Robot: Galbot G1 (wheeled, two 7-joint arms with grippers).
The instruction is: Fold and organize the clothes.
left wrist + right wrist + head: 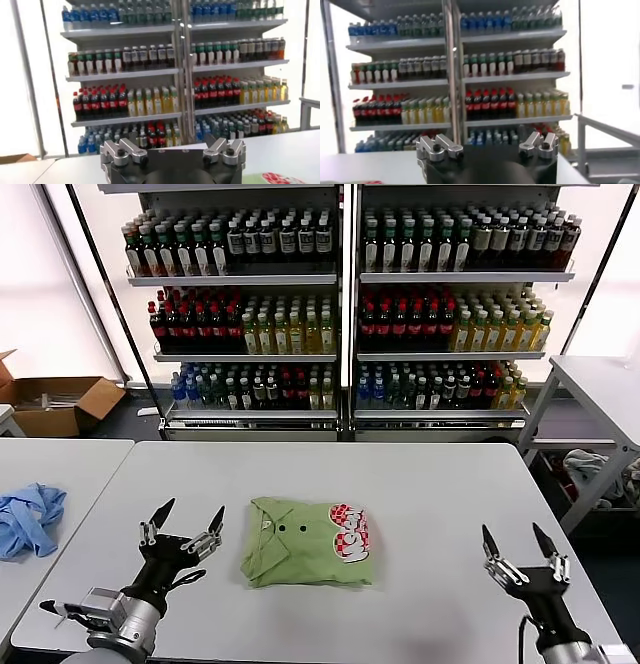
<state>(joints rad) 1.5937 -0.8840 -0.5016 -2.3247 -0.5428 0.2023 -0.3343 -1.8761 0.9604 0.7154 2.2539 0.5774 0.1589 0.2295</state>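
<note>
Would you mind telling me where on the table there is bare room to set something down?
The white table is bare along its far edge behind the folded green shirt, and between the shirt and the open right gripper. The narrow strip between the shirt and the open left gripper is tight. The blue garment occupies the neighbouring table to the left.

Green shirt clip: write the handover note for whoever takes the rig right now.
Left gripper: open, empty, raised beside the shirt's left edge.
Right gripper: open, empty, well off to the shirt's right.
Shirt: folded into a compact rectangle at mid-table, collar and print facing up.
Blue garment: crumpled on the neighbouring left table, untouched.
Done: folding looks finished.
Left: perhaps tidy the placement; nothing is held.
</note>
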